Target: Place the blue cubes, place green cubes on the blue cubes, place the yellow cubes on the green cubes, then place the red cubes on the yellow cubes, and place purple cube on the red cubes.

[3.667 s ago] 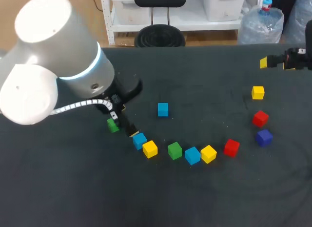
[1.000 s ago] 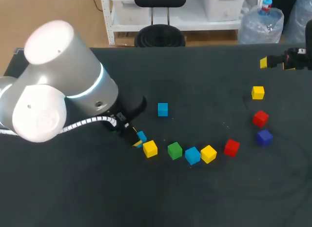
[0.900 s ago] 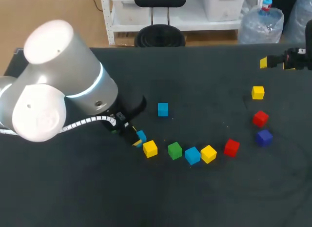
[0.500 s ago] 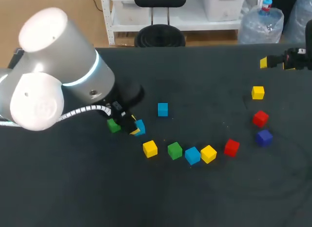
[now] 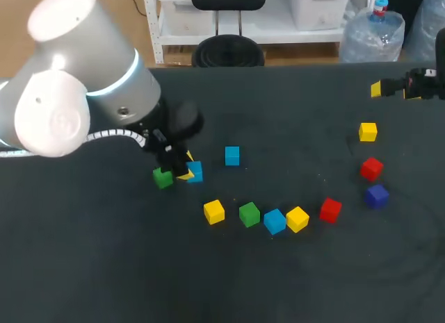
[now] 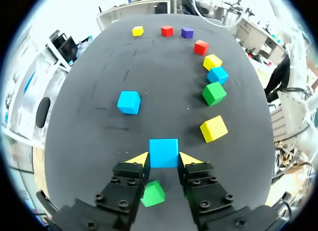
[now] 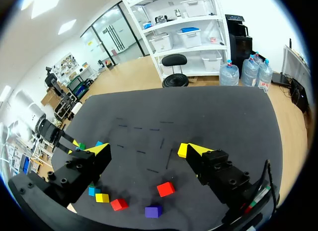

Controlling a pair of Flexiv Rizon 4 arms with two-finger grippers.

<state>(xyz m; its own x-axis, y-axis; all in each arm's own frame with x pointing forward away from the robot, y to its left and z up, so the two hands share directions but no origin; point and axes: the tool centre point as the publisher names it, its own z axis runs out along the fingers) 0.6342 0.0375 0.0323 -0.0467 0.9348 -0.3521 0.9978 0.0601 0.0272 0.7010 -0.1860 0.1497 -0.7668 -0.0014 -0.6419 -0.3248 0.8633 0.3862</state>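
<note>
Left claw (image 6: 164, 160) clamps blue cube (image 6: 164, 151); right claw (image 7: 146, 150) agape.

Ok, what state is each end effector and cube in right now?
left end effector: shut on the blue cube
right end effector: open, empty
green cube: on the table under the left end effector, nothing on it
other cubes: single on the table, none stacked

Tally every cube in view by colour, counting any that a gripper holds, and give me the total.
blue cubes: 3
green cubes: 2
yellow cubes: 3
red cubes: 2
purple cube: 1
Total: 11
</note>
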